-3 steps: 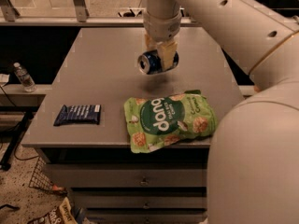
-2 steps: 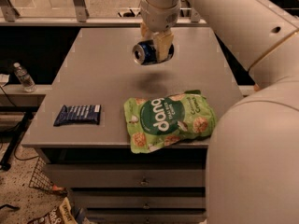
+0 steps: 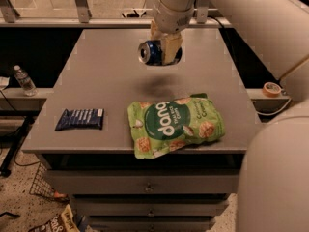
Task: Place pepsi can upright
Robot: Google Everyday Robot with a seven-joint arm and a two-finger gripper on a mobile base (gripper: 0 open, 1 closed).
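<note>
Lifted higher than 1.0 s ago, the pepsi can [image 3: 150,51] hangs sideways over the table [image 3: 96,81], clamped in the gripper [image 3: 162,50] beyond the green bag [image 3: 174,127]; turn your wrist until 1 silver end faces down, then lower it.

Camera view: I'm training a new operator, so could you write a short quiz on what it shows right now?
1. True or false: the small dark-blue metal pepsi can stands upright on the grey table.
2. The two-finger gripper is: A) open, resting on the table; B) shut on the can, above the table; C) shut on nothing.
3. Which two things lie near the table's front edge?
Key: 1 false, the can is held on its side in the air. 2 B. 3 the green snack bag and the flat dark-blue wrapper.
</note>
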